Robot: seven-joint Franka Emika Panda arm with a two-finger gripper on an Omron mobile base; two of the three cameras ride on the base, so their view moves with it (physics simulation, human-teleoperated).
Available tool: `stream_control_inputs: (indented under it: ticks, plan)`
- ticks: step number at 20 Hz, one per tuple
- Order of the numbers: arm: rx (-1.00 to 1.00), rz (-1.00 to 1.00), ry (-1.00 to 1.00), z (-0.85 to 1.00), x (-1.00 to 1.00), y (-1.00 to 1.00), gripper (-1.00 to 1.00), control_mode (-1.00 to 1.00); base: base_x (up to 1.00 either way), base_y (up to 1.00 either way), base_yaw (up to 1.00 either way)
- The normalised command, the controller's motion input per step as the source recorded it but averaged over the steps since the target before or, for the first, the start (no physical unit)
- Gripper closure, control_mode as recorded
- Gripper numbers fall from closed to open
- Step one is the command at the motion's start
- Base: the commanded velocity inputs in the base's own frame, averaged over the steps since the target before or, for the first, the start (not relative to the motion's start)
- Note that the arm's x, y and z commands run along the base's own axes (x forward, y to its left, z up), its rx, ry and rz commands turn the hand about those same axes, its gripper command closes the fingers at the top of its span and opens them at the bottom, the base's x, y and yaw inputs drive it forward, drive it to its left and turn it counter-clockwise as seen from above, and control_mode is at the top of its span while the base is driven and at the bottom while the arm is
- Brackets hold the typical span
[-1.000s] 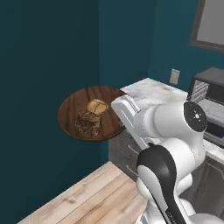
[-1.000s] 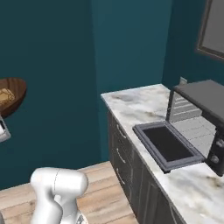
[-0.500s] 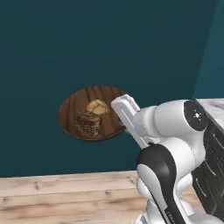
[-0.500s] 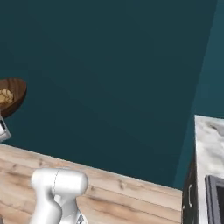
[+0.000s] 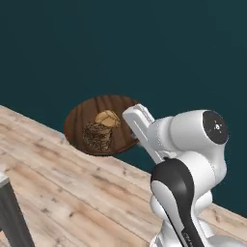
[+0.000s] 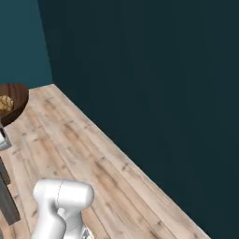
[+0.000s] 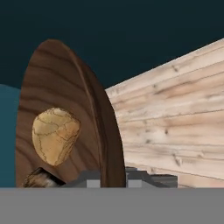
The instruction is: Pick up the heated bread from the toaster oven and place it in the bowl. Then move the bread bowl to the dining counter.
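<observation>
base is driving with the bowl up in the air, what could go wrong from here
1. The bowl is held only by its rim, which passes between the gripper jaws in the hand view; it could slip or tilt.
2. The heated bread and the golden-tan piece lie loose inside, high above the wood floor, so a jolt might spill them.
3. The teal wall stands behind the bowl, so a wide swing may bump it.

text: none readable | labels: none | numbers: none | signs: none
</observation>
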Motion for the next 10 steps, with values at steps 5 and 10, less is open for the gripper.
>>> stream_control_inputs:
  ticks: [5,10]
  plan:
    - [0.00,0.00,0.00,0.00,0.00,0.00,1.00,1.00,0.02,0.04,0.99]
    - [0.00,0.00,0.00,0.00,0.00,0.00,1.00,1.00,0.77,0.48,0.63]
